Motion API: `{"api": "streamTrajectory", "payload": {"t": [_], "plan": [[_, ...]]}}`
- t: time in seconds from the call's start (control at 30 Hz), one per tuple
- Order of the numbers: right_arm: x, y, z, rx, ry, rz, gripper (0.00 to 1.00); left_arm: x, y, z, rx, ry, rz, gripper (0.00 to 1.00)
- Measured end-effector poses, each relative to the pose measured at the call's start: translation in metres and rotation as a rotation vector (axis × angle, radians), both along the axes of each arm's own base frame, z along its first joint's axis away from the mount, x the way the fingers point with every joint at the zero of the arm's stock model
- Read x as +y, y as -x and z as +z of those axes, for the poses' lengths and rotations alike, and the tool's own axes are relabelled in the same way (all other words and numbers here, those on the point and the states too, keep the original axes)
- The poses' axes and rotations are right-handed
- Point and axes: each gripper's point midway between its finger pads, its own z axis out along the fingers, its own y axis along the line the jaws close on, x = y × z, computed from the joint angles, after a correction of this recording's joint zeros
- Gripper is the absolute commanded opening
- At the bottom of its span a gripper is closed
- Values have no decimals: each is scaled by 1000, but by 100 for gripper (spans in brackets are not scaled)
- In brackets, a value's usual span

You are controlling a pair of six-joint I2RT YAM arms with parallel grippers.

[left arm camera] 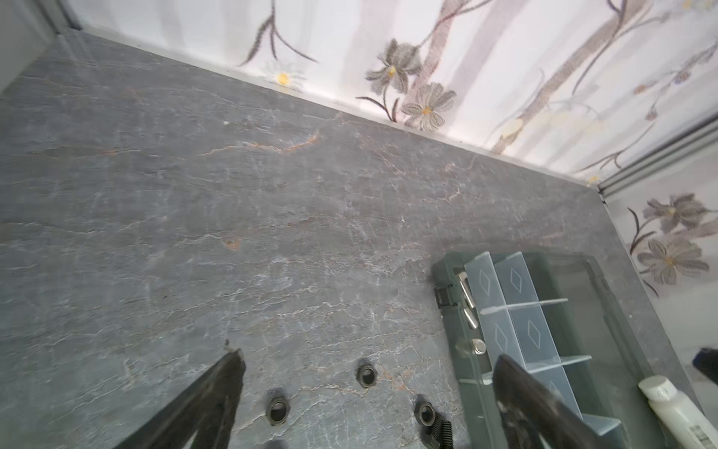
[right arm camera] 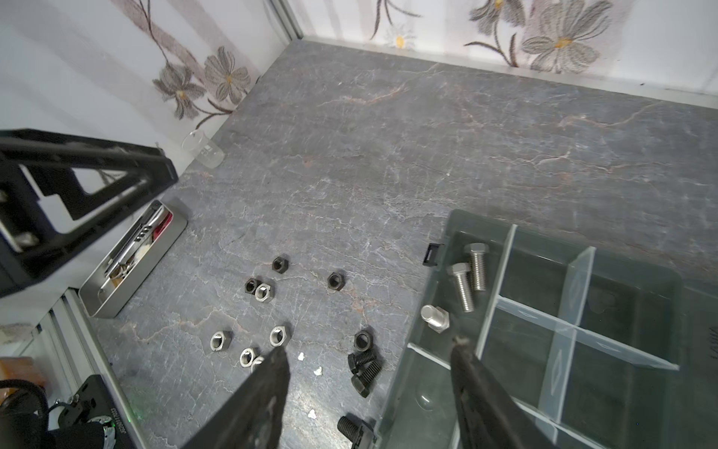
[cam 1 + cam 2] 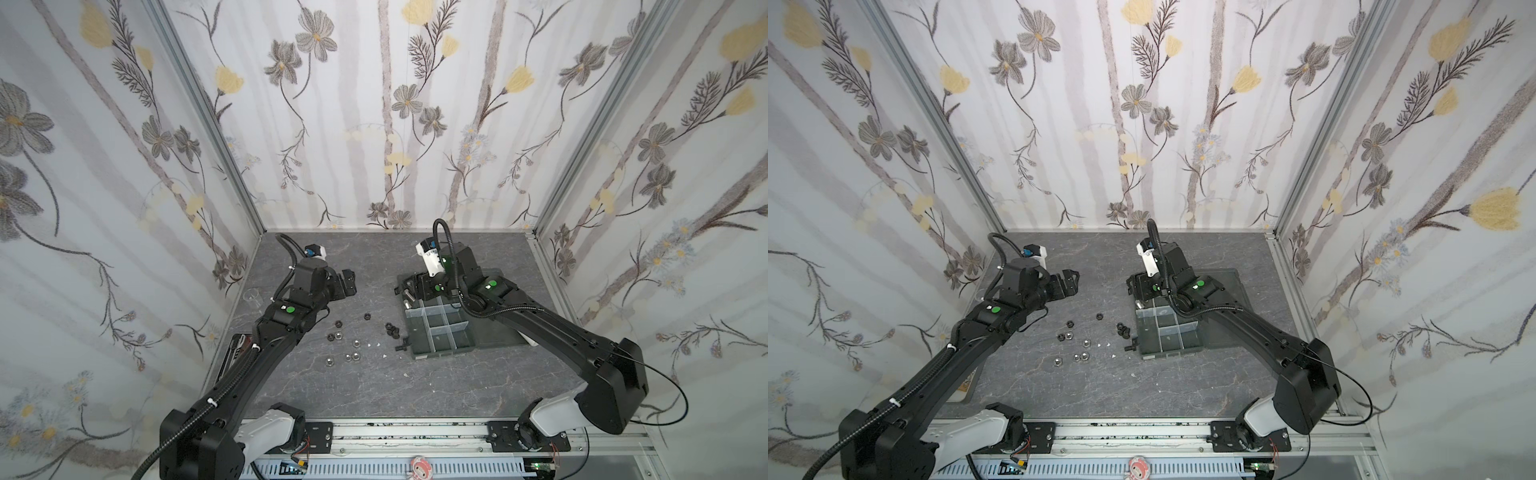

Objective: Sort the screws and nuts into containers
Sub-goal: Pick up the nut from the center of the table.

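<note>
Your left claw (image 3: 347, 283) hangs over the bare worktop (image 3: 374, 395), beyond the scattered nuts. Its jaws are spread to their widest, with nothing between them. Your right claw (image 2: 369, 346) hangs above the far end of the box (image 3: 442, 351); its jaws stand partly apart and grip nothing. The box lies open on the right half of the worktop, its lid (image 3: 1231, 282) flat beside it. Three silver screws (image 2: 461, 287) lie in the far corner compartment (image 2: 452, 248), on the side facing the nuts. Two lie side by side; the third sits apart from them, against the box's wall. Black screws (image 2: 365, 365) remain outside the box: a small cluster just beside its wall, and one more near its front corner. Black nuts (image 2: 336, 280) and silver nuts (image 2: 220, 341) lie loose on the worktop between the two arms. The black ones are mostly farther back and the silver ones nearer the front; one black and one silver nut touch each other. A clear cup (image 2: 206, 149) stands near the left wall, well apart from the nuts, and a metal tin (image 2: 132, 260) lies along that wall.
</note>
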Motion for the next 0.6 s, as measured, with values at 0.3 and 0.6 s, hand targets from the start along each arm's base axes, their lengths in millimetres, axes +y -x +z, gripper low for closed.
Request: {"api": "streamTrajectory", "payload": {"t": [0.3,0.6], "plan": [[68,4,-64,92,153,116,63,40,21,21,-91,41,111,100],[107,7,-118,133,264,165,65,57,24,7,-72,28,168,100]]}}
